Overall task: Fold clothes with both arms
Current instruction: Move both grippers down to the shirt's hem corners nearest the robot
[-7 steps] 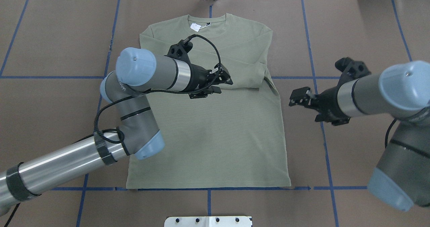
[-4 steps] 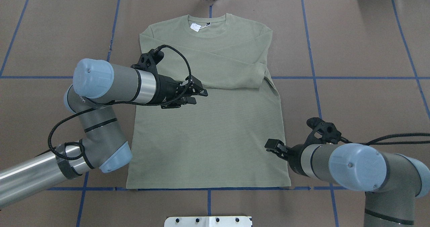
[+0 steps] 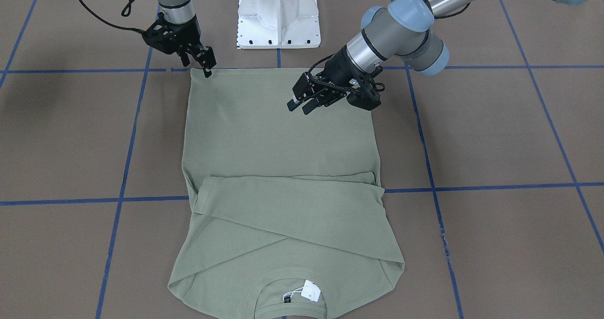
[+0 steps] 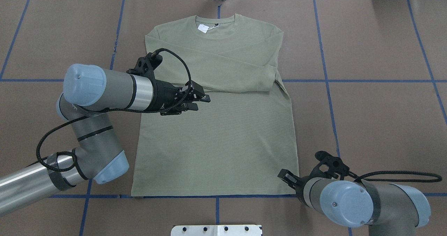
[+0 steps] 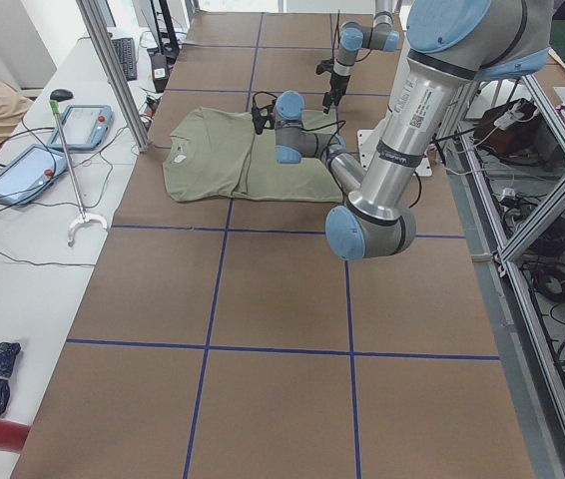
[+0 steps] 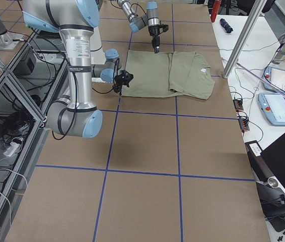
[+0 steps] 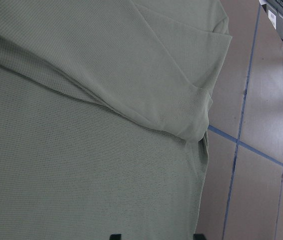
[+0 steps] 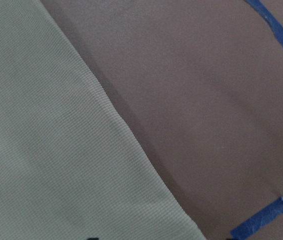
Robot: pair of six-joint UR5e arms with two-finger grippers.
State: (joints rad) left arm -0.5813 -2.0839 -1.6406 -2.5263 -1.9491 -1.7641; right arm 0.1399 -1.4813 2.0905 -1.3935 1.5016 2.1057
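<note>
The sage-green long-sleeved knit shirt [image 4: 216,141] lay flat in the middle of the overhead view on the brown worktop [image 4: 377,117]. Its round collar was toward the top edge of the frame, and its hem ran along a blue tape line [image 4: 104,196] near the bottom. Both sleeves were folded across the chest, one over the other, and a small white paper tag [image 4: 202,27] sat at the collar. My left claw [image 4: 199,102] hung above the shirt, a little left of the frame's centre and just below the folded sleeves. Its fingers were well apart and held nothing. My right claw [image 4: 287,176] was at the lower right corner of the hem. Its fingers were apart as far as I could see, and it gripped no cloth.
</note>
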